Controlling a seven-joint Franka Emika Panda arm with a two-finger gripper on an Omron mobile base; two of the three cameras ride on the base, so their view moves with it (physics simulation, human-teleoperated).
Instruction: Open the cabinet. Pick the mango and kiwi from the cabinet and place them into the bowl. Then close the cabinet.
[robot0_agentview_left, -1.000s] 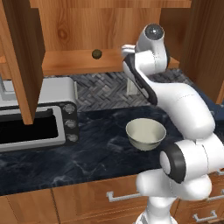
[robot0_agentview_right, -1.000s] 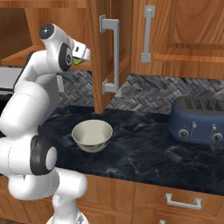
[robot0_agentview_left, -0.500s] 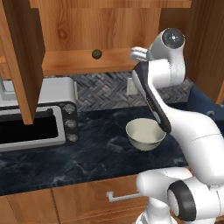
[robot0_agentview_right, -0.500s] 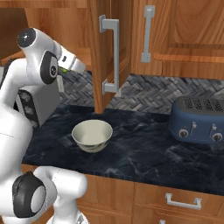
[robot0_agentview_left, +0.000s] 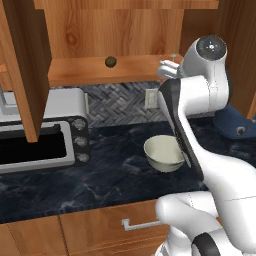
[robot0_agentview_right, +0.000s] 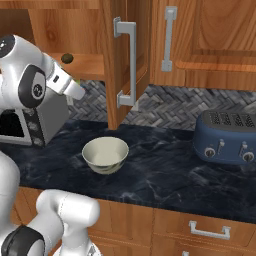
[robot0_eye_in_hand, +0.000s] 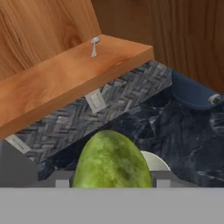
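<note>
Smooth oval yellow-green mango (robot0_eye_in_hand: 112, 159) clenched between the fingers

It sits above the round off-white bowl (robot0_agentview_left: 164, 153) on the dark marble worktop (robot0_agentview_left: 110, 175); the small round brown kiwi (robot0_agentview_left: 110, 62) rests on the reddish-brown cabinet (robot0_agentview_left: 100, 70) shelf, up-left of the bowl

1. The kiwi (robot0_agentview_left: 110, 61) sits on the cabinet (robot0_agentview_left: 100, 70) shelf, upper centre of the left base view.
2. The bowl (robot0_agentview_left: 163, 152) stands on the worktop (robot0_agentview_left: 100, 170), lower right of it.
3. The mango (robot0_eye_in_hand: 111, 162) lies in front of the bowl in the hand view.
</note>
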